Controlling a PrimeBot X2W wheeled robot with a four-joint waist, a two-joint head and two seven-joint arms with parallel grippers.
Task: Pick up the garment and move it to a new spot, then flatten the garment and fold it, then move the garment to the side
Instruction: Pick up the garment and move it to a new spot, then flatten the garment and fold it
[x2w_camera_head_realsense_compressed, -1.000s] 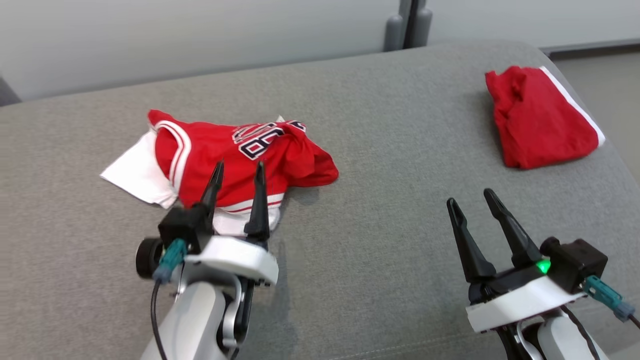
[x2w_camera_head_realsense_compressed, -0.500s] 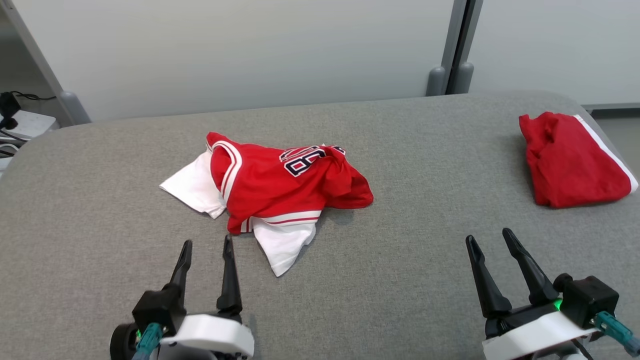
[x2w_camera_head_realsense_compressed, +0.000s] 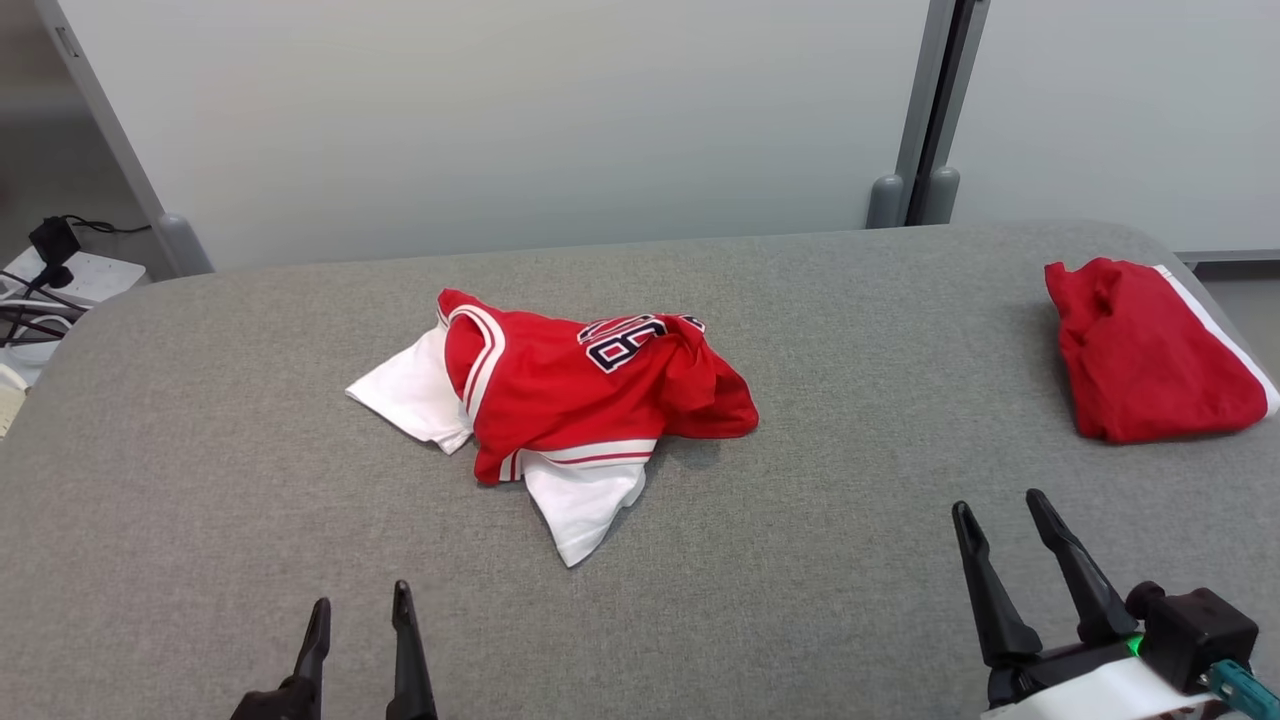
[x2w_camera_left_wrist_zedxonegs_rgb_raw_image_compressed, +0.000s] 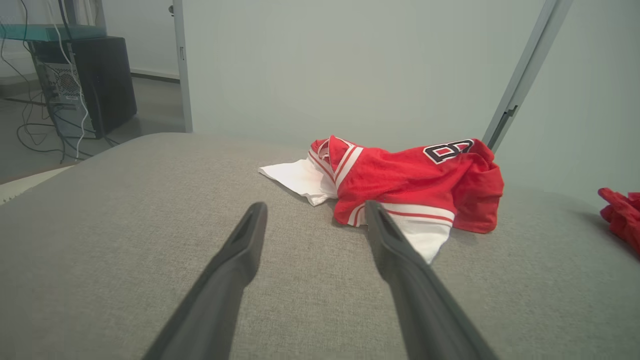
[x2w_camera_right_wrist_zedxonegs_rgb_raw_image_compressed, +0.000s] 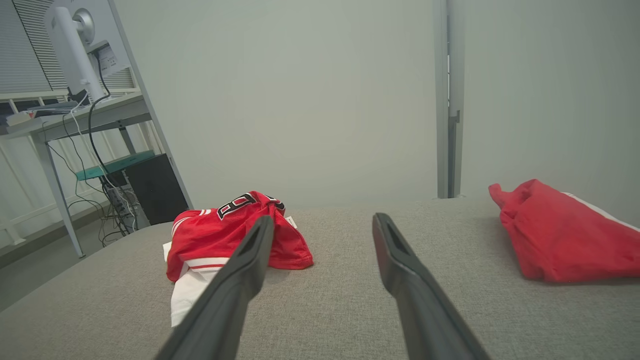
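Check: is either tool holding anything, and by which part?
Nothing is held. The left tool and right tool are both open and empty.

The bottom edge cuts off my left gripper (x2w_camera_head_realsense_compressed: 360, 597) below its fingers; folds hide part of the number on the jersey (x2w_camera_head_realsense_compressed: 560, 400).

On the padded worktop (x2w_camera_head_realsense_compressed: 800, 560), the crumpled garment (x2w_camera_head_realsense_compressed: 590, 400) lies near the middle, at eleven o'clock from me. A second, folded garment (x2w_camera_head_realsense_compressed: 1150, 355) sits well apart at two o'clock, by the worktop's right edge. My left fingers (x2w_camera_head_realsense_compressed: 403, 650) hover at seven o'clock and my right fingers (x2w_camera_head_realsense_compressed: 988, 590) at five, both short of the cloth. A wall panel (x2w_camera_head_realsense_compressed: 500, 120) stands behind, at twelve.
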